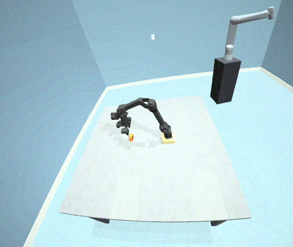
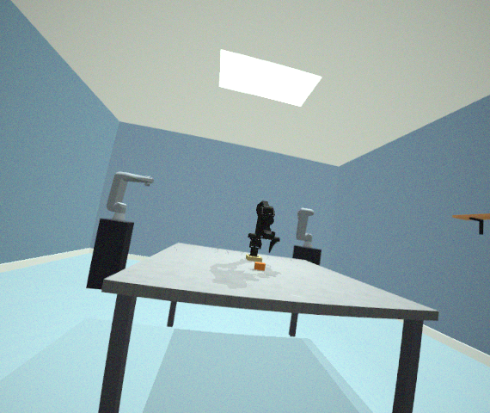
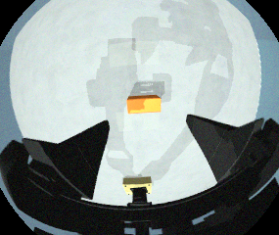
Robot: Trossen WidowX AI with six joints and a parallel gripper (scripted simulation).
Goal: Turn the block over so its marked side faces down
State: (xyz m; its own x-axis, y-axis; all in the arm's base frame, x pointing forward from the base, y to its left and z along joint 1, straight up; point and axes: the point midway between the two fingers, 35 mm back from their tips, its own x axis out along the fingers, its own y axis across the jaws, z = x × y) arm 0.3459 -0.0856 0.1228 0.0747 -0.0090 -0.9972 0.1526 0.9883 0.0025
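An orange block (image 1: 130, 137) (image 2: 260, 266) (image 3: 144, 105) stands on the grey table (image 1: 151, 172) (image 2: 200, 277) (image 3: 46, 83). In the top view a dark patch shows on its side toward the arm's base; the exterior view shows a plain orange side. The block appears upright on an edge, with the marked side facing sideways. My gripper (image 1: 127, 129) (image 2: 262, 251) (image 3: 149, 120) is open and empty, raised above the table near the block. In the wrist view the block lies just beyond the line between the fingertips. Its underside is hidden.
The arm's yellow base plate (image 1: 168, 140) (image 2: 254, 257) (image 3: 137, 183) stands on the table, to the block's right in the top view. Arm shadows fall around the block. A grey arm on a black pedestal (image 1: 224, 82) (image 2: 108, 257) stands off the table.
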